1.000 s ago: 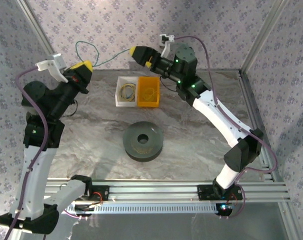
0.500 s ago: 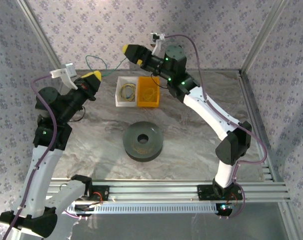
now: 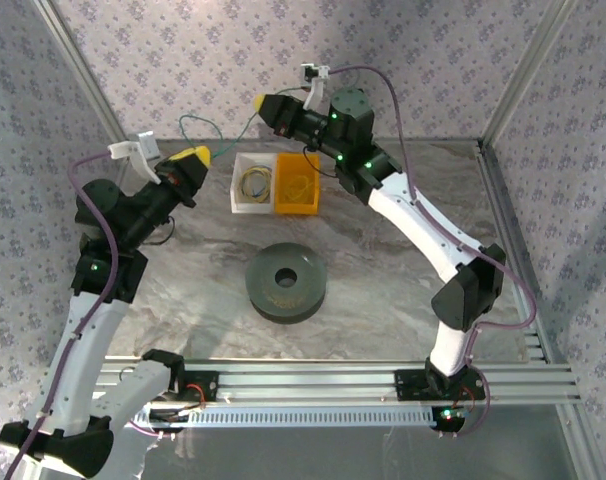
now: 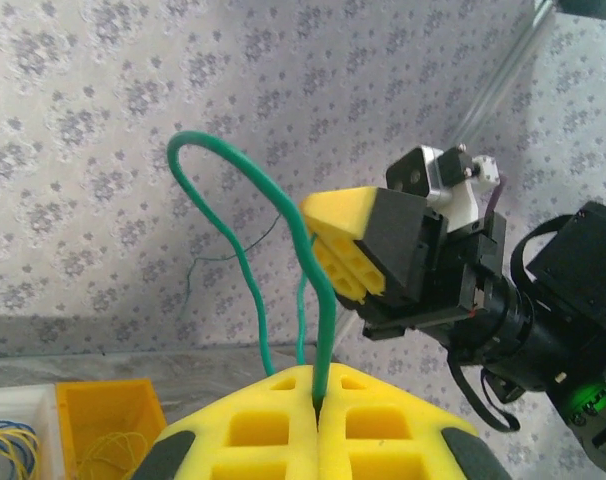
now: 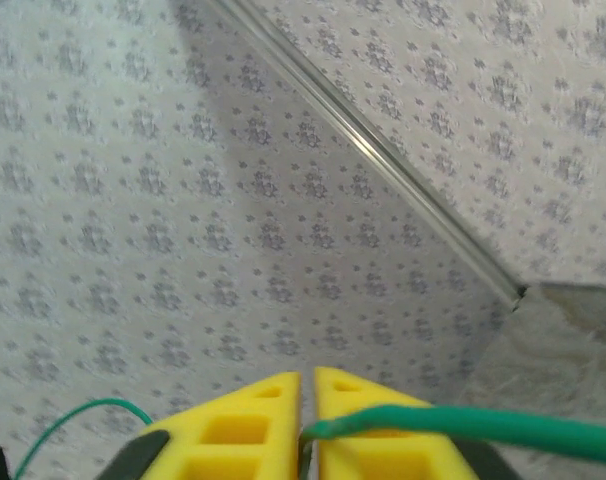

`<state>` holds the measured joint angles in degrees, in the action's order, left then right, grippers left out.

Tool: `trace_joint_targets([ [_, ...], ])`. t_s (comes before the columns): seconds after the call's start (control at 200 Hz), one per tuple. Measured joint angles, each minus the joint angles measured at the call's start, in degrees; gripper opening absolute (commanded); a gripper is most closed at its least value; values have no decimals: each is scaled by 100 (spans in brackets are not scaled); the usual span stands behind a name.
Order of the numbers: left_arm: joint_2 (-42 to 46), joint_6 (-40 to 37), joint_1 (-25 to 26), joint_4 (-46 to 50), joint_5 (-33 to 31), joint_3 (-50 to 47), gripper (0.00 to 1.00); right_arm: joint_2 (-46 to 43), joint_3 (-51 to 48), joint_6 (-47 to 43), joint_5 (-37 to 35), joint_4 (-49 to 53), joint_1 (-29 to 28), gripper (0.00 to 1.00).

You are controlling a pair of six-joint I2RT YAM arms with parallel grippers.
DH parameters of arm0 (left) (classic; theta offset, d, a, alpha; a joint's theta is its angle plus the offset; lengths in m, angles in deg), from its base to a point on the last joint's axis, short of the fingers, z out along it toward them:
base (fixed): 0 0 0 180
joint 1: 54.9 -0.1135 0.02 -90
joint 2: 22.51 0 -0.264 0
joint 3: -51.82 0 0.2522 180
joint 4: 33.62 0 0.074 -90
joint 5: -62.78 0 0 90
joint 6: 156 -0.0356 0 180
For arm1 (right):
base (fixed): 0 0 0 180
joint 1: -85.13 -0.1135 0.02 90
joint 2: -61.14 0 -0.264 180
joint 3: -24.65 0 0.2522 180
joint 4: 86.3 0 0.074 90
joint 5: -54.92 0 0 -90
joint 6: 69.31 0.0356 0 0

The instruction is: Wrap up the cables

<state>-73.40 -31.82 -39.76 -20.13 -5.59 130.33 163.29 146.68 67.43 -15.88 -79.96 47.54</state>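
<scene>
**Q:** Setting, quick?
**A:** Floral-papered walls round the back and sides, and a grey marbled surface (image 3: 373,310) in front of my two arms.

**Q:** Where was the cable?
**A:** The green cable (image 4: 324,300) hung in the air by the back wall, above and behind the bins and well clear of the surface. It ran between my two end effectors, long axis roughly left to right. A slack loop arched up near the left one.

**Q:** End effector states?
**A:** The left end effector (image 3: 195,156) was pinched shut on the cable. On the left wrist camera the wire came straight out of the seam between the yellow pads (image 4: 253,430). The right end effector (image 3: 267,103) was closed on the other end, with the wire leaving its seam sideways. Both sets of jaws were all but touching, with only wire between them.

**Q:** What did the next move turn on?
**A:** My read was the span between the two grips. The right grip sat higher and further back, the left lower and nearer me, so the wire between them hung loose. The dark spool (image 3: 286,281) lay toward me from both, and the left looked slightly nearer to it.

**Q:** Counts?
**A:** I counted two arms, two end effectors and one held cable. There were two bins: a white bin (image 3: 253,208) holding one yellow-and-blue coil (image 3: 254,181), and an orange bin (image 3: 298,209) holding one yellowish coil (image 3: 300,186). There was one spool.
</scene>
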Motion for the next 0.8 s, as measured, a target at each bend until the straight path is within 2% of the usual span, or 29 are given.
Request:
trace_joint_targets([
  [0.05,0,0,4,4,61,-20,6,-70,0,-125,-46,105,-22,0],
  [0.21,2,-109,28,81,122,-20,43,-446,0,-695,-103,498,-50,0],
  [0.375,2,-483,37,734,-68,157,66,-951,9,-1473,-35,1224,-109,0],
  [0.54,0,-1064,-24,1488,-295,857,80,-1296,90,-2227,229,2076,-114,0],
  [0.67,-199,-1714,-133,2291,-358,1867,94,-1377,184,-2780,531,2715,-157,0],
  [0.715,-376,-2039,-181,2612,-282,2308,99,-1377,192,-2981,658,2918,-188,0],
  [0.8,-791,-2509,-321,3316,210,3171,100,-1373,192,-3298,848,3279,-245,0],
])
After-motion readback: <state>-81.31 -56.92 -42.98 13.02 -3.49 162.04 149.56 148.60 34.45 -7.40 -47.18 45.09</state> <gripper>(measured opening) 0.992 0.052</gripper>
